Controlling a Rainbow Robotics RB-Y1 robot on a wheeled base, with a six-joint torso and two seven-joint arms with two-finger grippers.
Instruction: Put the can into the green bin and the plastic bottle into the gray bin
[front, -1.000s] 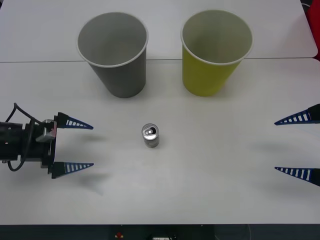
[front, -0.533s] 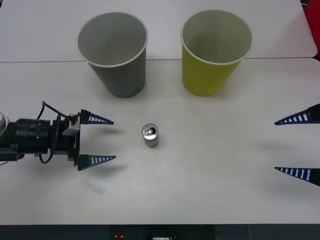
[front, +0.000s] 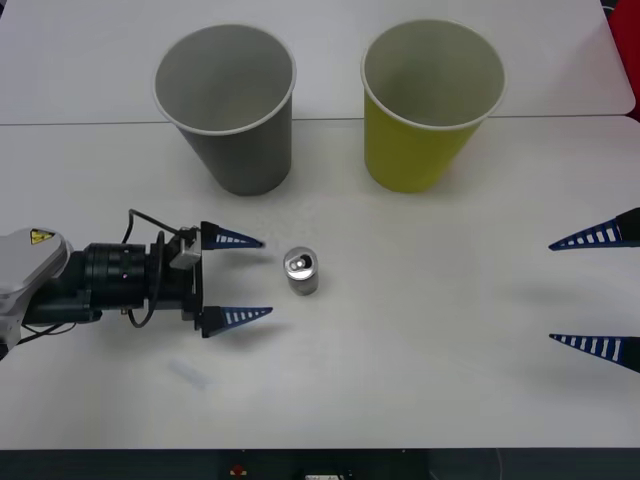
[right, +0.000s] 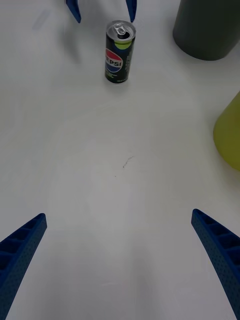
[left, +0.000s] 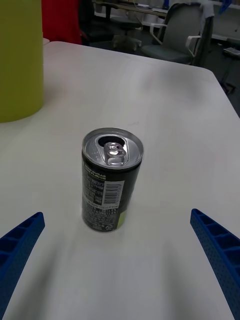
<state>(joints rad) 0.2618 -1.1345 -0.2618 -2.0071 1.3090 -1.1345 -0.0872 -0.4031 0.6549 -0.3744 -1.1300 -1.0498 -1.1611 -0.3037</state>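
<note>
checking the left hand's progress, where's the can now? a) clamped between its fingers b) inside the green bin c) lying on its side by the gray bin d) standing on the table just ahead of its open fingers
d: the can stands upright on the table, just beyond the left hand, whose fingers are spread and not touching it.

Bare worktop (front: 400, 350) lies all around the upright can (front: 301, 271), with open passage on every side. The left pincer (front: 238, 279), fingers spread, faces it across a short clear gap. The gray bin (front: 228, 105) and green bin (front: 432, 103) stand well behind, mouths unobstructed.
</note>
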